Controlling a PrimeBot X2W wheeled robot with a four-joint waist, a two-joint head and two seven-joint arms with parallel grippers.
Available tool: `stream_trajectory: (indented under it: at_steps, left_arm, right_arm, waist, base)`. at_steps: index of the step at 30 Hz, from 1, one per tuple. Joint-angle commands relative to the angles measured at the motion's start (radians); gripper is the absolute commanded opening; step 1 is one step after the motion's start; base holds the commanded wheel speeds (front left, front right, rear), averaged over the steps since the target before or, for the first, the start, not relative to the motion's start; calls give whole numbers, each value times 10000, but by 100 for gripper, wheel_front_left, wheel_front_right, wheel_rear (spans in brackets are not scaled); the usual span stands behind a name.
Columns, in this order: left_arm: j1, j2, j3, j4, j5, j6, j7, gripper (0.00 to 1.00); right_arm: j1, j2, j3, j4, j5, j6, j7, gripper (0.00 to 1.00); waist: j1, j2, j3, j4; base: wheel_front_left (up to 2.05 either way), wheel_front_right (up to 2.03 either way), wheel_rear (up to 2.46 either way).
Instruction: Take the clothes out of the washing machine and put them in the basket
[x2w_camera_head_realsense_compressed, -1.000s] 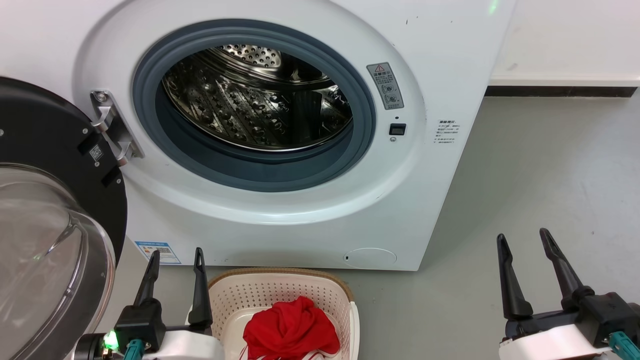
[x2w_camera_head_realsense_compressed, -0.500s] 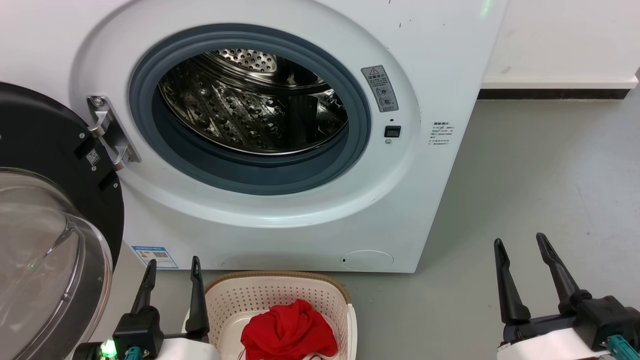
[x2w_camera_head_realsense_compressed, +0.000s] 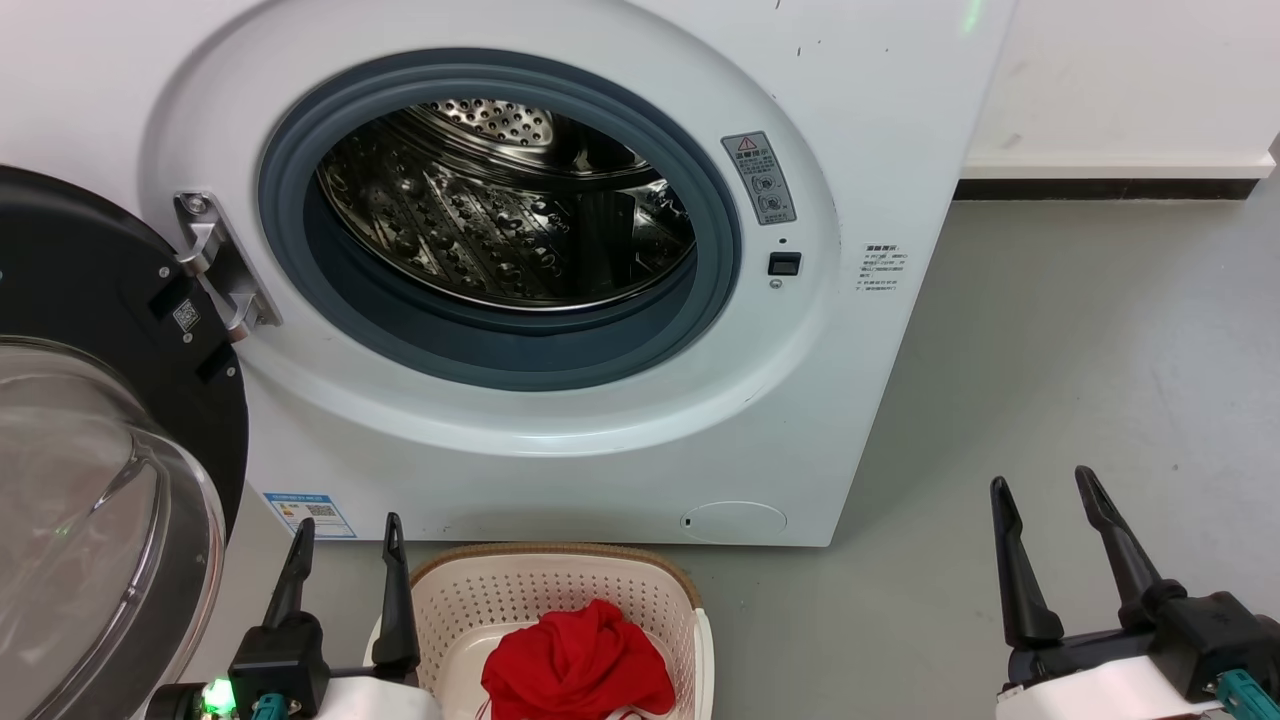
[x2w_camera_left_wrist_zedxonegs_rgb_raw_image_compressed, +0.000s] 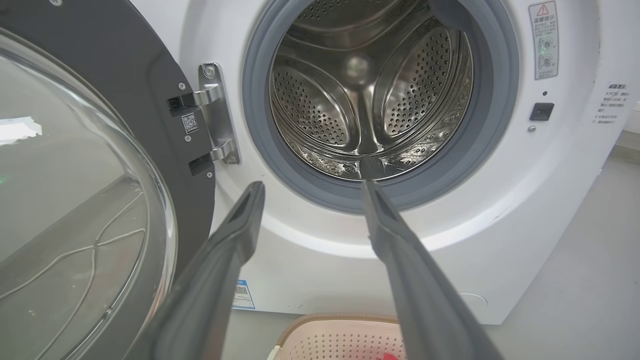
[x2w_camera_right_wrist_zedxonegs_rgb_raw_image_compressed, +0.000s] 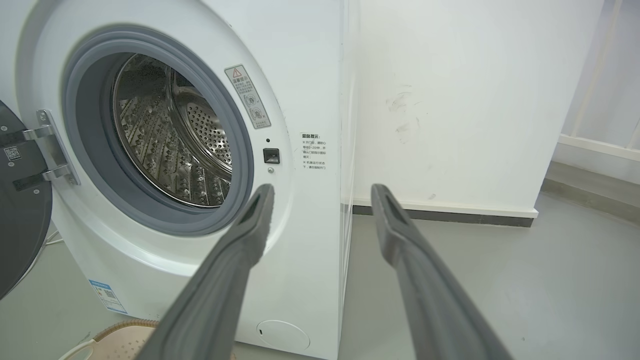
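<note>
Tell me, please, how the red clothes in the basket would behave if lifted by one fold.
Crumpled in soft folds, the red clothes would probably hang limp. They look light for their bulk. The white trim at the heap's foot might trail or snag on the basket.

Laundry corner, bare utility rm: front-load washing machine centre-left, plain grey floor at right, white wall w/ dark skirting upper right.
</note>
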Motion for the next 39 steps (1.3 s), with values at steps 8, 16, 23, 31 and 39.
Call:
stream_trajectory:
  at_steps: [8, 16, 23, 31, 39]
  left_arm:
    - [36, -13, 29, 428, -194, -18, 113, 0]
    - [-209, -14, 178, 606, -1915, -213, 553, 0]
    - [-356, -14, 240, 684, -3297, -371, 846, 0]
    - [-529, -14, 327, 792, -4732, -535, 1175, 0]
    - [-715, -15, 429, 917, -6206, -703, 1518, 0]
  right_arm:
    - [65, 0, 33, 348, 179, 0, 54, 0]
    - [-152, -117, 43, 576, 2018, 0, 355, 0]
    - [-357, -194, 42, 789, 3459, -1, 601, 0]
    - [-544, -260, 21, 992, 4943, -1, 876, 0]
    - [-734, -310, -21, 1201, 6450, -2, 1167, 0]
  waist:
    - [1, -1, -8, 3]
    - [1, -1, -21, 3]
    - [1, -1, -33, 2]
    - [1, -1, -46, 1]
    - [1, -1, -60, 0]
  base:
    - [0, 0, 0]
    - [0, 0, 0]
    - [0, 0, 0]
    - [0, 0, 0]
    - [0, 0, 0]
